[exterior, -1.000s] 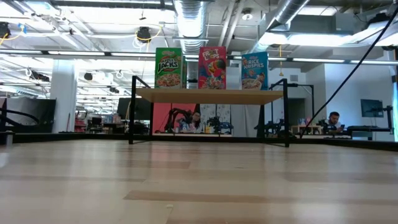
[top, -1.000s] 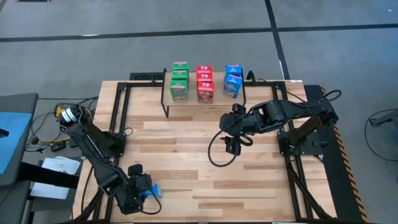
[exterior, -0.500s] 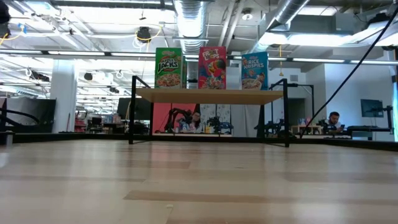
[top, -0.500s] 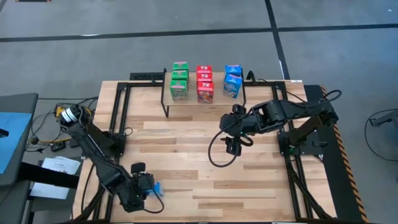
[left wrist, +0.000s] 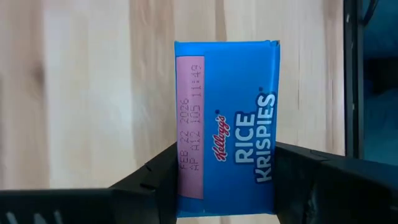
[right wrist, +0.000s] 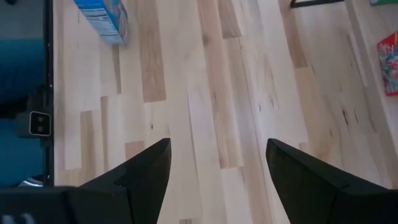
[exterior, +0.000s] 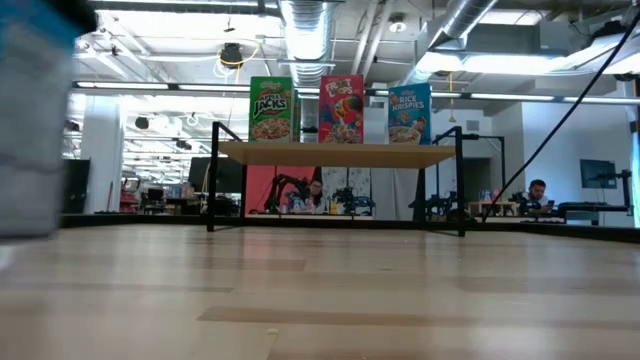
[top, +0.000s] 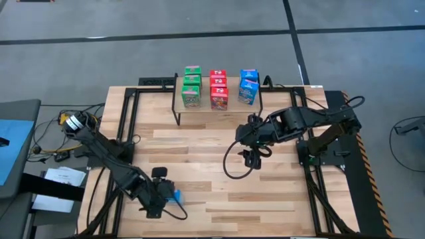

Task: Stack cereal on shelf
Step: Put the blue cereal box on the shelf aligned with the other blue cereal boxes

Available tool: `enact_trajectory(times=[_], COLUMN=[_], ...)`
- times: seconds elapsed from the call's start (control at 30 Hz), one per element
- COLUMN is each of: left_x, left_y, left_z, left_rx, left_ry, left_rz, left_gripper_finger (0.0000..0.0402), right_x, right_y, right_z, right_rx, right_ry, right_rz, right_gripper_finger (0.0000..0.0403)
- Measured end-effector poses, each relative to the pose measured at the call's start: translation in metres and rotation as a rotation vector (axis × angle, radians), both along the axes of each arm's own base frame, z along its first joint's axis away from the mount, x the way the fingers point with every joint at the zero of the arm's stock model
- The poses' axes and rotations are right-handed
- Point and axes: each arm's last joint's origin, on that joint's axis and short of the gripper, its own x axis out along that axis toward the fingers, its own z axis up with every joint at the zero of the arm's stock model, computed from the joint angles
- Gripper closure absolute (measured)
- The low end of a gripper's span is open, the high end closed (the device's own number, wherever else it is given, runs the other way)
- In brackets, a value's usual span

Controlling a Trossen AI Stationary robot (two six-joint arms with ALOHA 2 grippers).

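Your left gripper (top: 165,197) was clamped tight on the last blue cereal box (left wrist: 226,127), down at the near left of the table, and the shelf (top: 217,106) lay far off, across the table at the back. The box was small and blue, with "Rice Krispies" running along its long side, which poked straight out from the fingers. Your right gripper (top: 251,156) hung open and empty much nearer the shelf, where the other boxes (top: 218,89) stood in green, red and blue rows.

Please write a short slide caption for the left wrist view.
Left gripper shut on a blue Rice Krispies box above the wooden tabletop.

Wooden tabletop (top: 199,153), shelf (top: 217,108) bearing cereal boxes (top: 216,89)
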Motion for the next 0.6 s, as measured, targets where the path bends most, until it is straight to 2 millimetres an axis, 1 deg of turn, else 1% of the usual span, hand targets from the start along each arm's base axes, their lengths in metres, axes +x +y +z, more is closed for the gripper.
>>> enact_trajectory(times=[0.3, 0.5, 0.6], left_x=[0.033, 0.05, 0.057], left_y=[0.021, 0.039, 0.048], left_z=[0.038, 0.057, 0.063], left_rx=[0.126, 0.21, 0.243], left_ry=[-0.165, -0.25, -0.286], left_rz=[-0.082, -0.066, -0.034], left_gripper_finger=[0.0231, 0.0231, 0.0231], right_x=[0.0, 0.0, 0.002], right_y=[0.0, 0.005, 0.009], right_z=[0.0, 0.001, 0.003], right_rx=[-0.001, 0.006, 0.01], right_ry=[0.004, -0.019, -0.046], right_rz=[-0.001, 0.012, 0.026], right_gripper_finger=[0.0092, 0.0092, 0.0092])
